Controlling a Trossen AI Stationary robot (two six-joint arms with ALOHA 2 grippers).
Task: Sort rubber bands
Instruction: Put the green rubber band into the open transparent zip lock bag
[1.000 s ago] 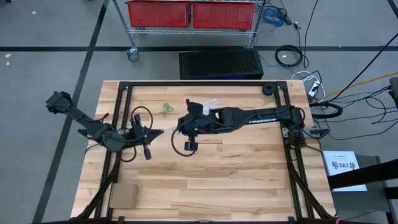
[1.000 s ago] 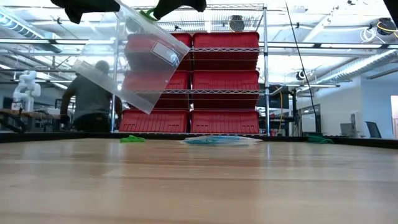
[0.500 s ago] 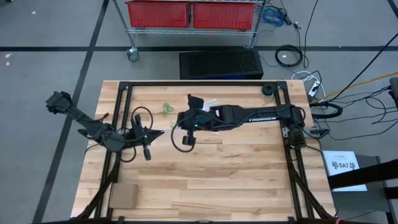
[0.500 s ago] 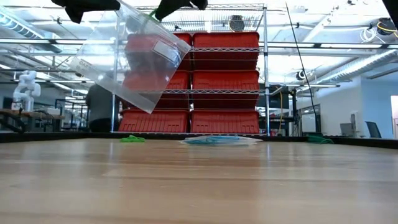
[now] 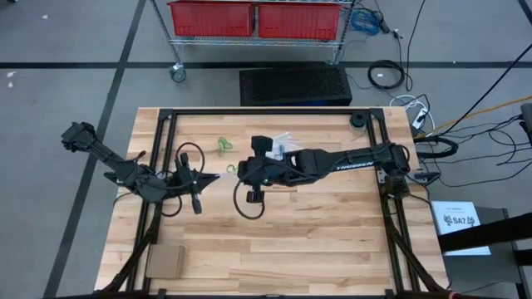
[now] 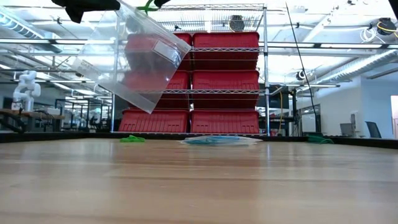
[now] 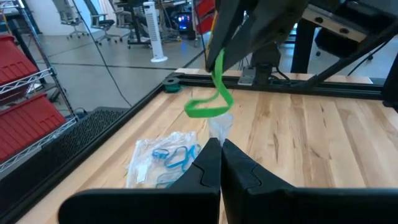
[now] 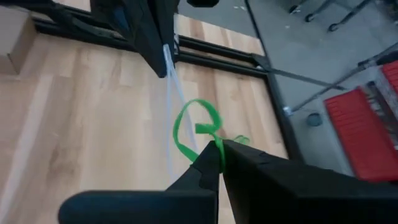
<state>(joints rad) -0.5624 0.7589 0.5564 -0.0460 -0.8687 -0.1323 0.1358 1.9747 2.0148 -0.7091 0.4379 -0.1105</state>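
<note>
My left gripper (image 5: 205, 176) is shut on a clear plastic bag (image 6: 124, 59) that hangs above the table's left half. My right gripper (image 8: 219, 148) is right beside it, above the bag's top, shut on a green rubber band (image 8: 191, 127), also seen as a green band (image 7: 211, 93) in the left wrist view. More green rubber bands (image 5: 223, 145) lie loose on the table toward the far edge. Blue rubber bands (image 7: 174, 157) lie inside a second clear bag (image 5: 283, 139) flat on the table. In the low view only the held band's tip (image 6: 148, 7) shows. My left gripper pinches the clear bag's top edge (image 7: 219, 127) between its two fingers, coming level from the table's left. The bag hangs tilted below it, clear of the table. My right gripper pinches the green band at one end (image 8: 210, 144) between its fingertips; the loop hangs free, lifted clear.
A cardboard (image 5: 166, 260) box stands at the near left corner. A small black round part (image 5: 357, 120) sits at the far right corner. Black frame rails (image 5: 158, 149) border the wooden table (image 5: 332, 241).
My right gripper has risen with the green band, leaving the top of the low view so that only the band's tip still shows there. The bag in my left gripper has stayed where it was.
</note>
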